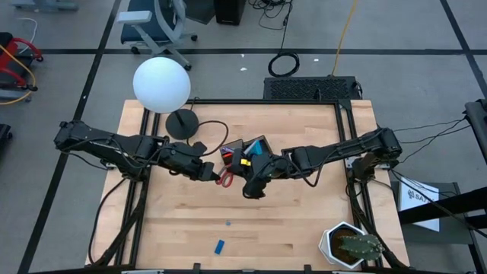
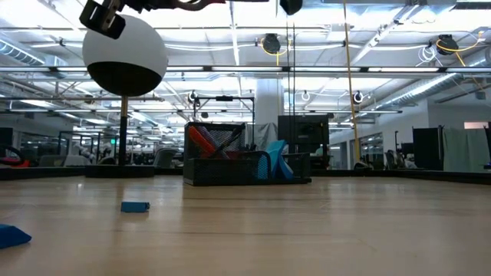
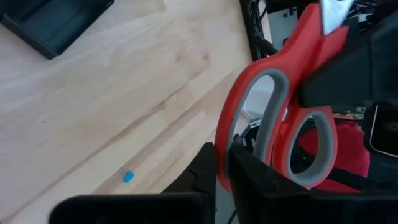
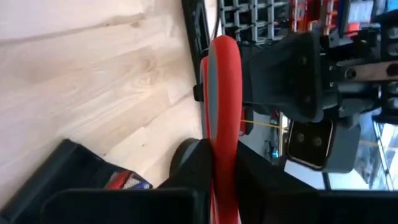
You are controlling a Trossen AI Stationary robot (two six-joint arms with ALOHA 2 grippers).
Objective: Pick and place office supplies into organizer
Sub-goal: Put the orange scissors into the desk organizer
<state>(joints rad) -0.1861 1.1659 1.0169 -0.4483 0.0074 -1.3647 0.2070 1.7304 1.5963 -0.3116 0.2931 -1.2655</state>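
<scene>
Scissors (image 1: 226, 178): one pair, clamped by both left tool (image 1: 211, 173) and right tool (image 1: 245, 183); organizer (image 1: 247, 148): one; blue supplies on counter (image 1: 304, 236): two.

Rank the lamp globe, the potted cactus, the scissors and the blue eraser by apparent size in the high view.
1. Lamp globe: largest.
2. Potted cactus: slightly smaller.
3. Scissors: only the red handles show between the two grippers, so their full size is unsure.
4. Blue eraser: smallest.

Near half of table (image 1: 304, 228) bare wood, passable, save small blue eraser (image 1: 219, 246), a tiny blue bit (image 1: 227, 224) and potted cactus (image 1: 350, 245) at the right corner. Centre blocked: both arms meet beside organizer (image 1: 251, 149); lamp (image 1: 162, 85) crowds far-left corner.
</scene>
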